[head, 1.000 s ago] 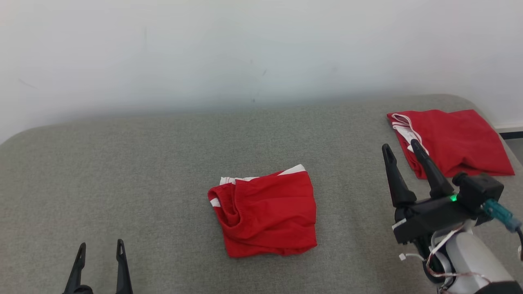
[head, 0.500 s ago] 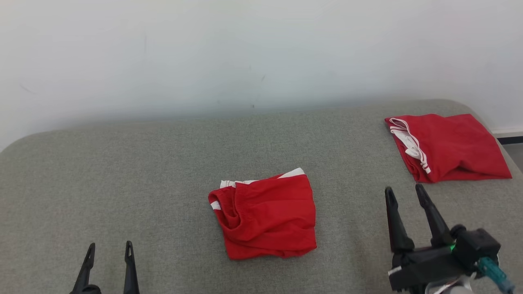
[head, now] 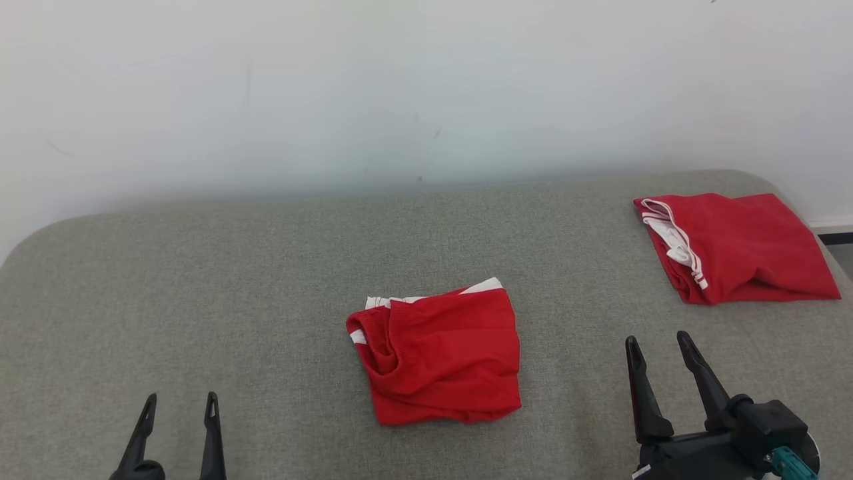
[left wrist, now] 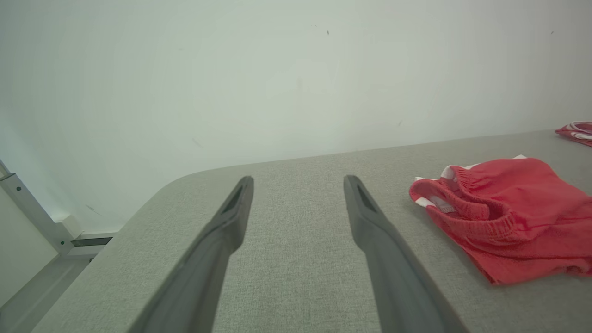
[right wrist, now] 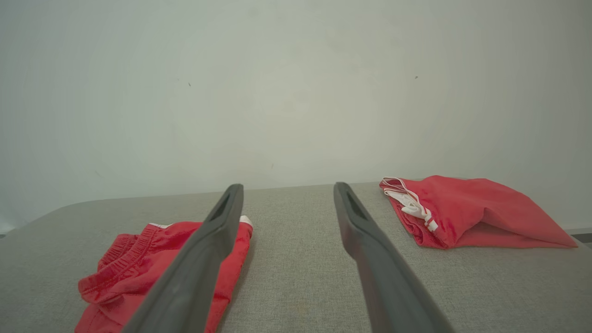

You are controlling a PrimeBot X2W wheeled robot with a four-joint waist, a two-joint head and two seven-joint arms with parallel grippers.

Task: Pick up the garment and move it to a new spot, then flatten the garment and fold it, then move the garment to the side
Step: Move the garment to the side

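The folded red garment (head: 740,250) lies flat at the far right corner of the grey bench (head: 266,267), white trim along its left edge, touched by nothing. A second ago the right tool (head: 656,339) stood just beside it, one finger crossing its near edge in the head view. It has since drawn back toward the robot and now sits well clear, released and empty. The other red garment (head: 440,357), a rumpled pair of shorts with the waistband to the left, lies mid-bench as before. The left tool (head: 182,397) stays at the near left, fingers spread, holding nothing.
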